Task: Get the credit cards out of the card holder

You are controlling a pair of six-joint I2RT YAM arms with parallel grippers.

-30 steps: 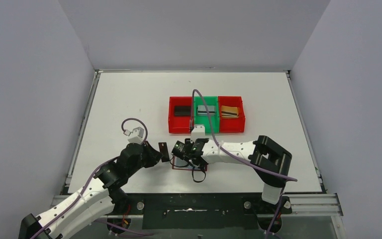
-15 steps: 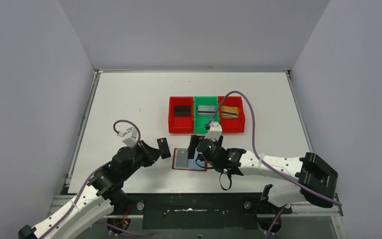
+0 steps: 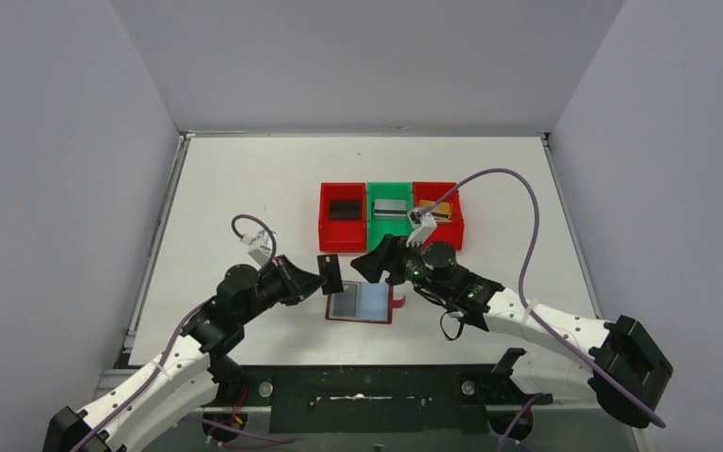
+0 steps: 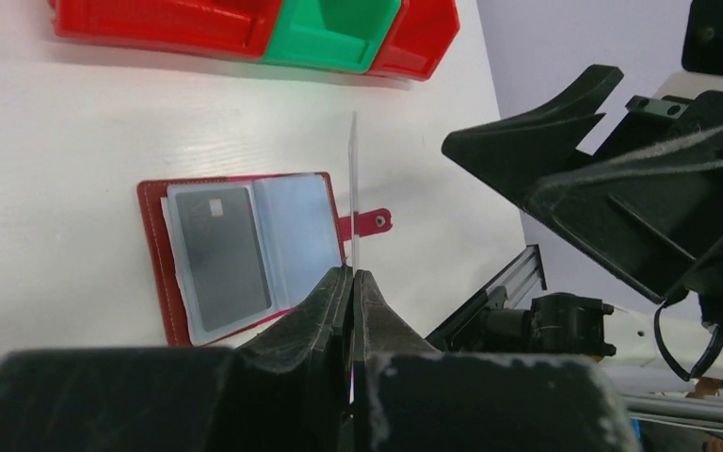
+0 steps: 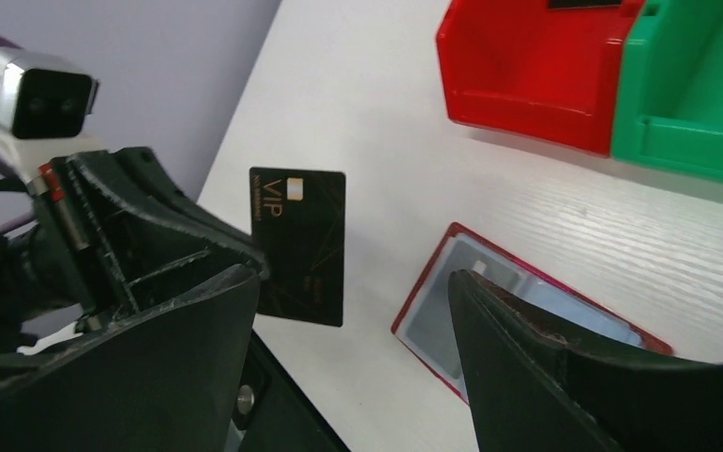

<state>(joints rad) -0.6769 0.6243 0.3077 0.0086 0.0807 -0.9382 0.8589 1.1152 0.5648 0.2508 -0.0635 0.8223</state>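
Note:
The dark red card holder [image 3: 362, 303] lies open on the table, clasp tab to the right. A silver-grey credit card [image 4: 221, 250] sits in its left sleeve; the right sleeve looks bluish and bare. My left gripper [image 4: 350, 273] is shut on a black credit card [image 5: 299, 245], held upright in the air just left of the card holder [image 5: 537, 287] and seen edge-on as the black card [image 4: 353, 188] from the left wrist. My right gripper [image 5: 350, 275] stands open with nothing in it, above the holder's far edge and facing that card. In the top view the right gripper [image 3: 381, 262] hangs close beside the black card [image 3: 329, 273].
Three bins stand in a row behind the holder. The left red bin [image 3: 342, 243] holds a black card, the green bin [image 3: 391, 228] a silver one, and the right red bin [image 3: 439, 240] a gold one. White table stretches all around, with metal rails along its near edge.
My right arm has drawn back off the holder, lifted, and its jaws have opened. The holder now shows open and uncovered. My left gripper has carried the black card to the right.

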